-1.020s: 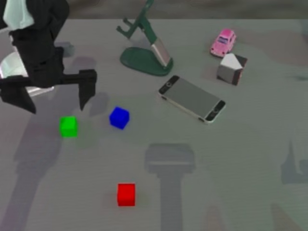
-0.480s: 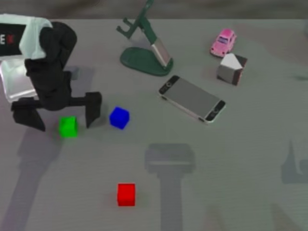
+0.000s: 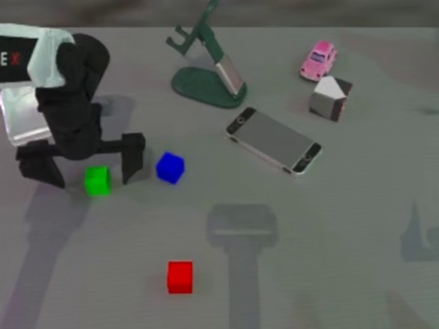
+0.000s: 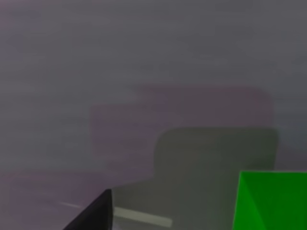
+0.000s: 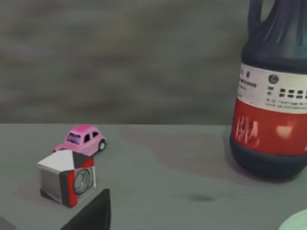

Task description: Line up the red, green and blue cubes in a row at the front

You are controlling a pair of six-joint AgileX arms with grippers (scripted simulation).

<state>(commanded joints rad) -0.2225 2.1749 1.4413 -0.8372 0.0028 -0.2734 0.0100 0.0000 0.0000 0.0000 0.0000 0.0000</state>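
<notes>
The green cube (image 3: 97, 180) sits on the table at the left, and my left gripper (image 3: 87, 164) is open, its two dark fingers (image 3: 132, 157) straddling the cube without touching it. In the left wrist view the green cube (image 4: 271, 201) fills a corner, apart from the one finger (image 4: 93, 215) that shows. The blue cube (image 3: 169, 168) rests just right of that gripper. The red cube (image 3: 180, 277) lies alone on the front (image 3: 309, 274) stretch of tabletop. My right gripper (image 5: 153, 227) is out of the top view, open with nothing in it.
A dark green phone stand (image 3: 206, 75), a phone (image 3: 274, 141), a pink toy car (image 3: 318, 59) and a grey-and-white block (image 3: 329, 97) occupy the back. A large bottle (image 5: 273, 96) stands near the right arm. A pale object (image 3: 20, 116) lies under my left arm.
My left gripper has come forward and down from behind the green cube until its fingers straddle it. The cubes have not moved.
</notes>
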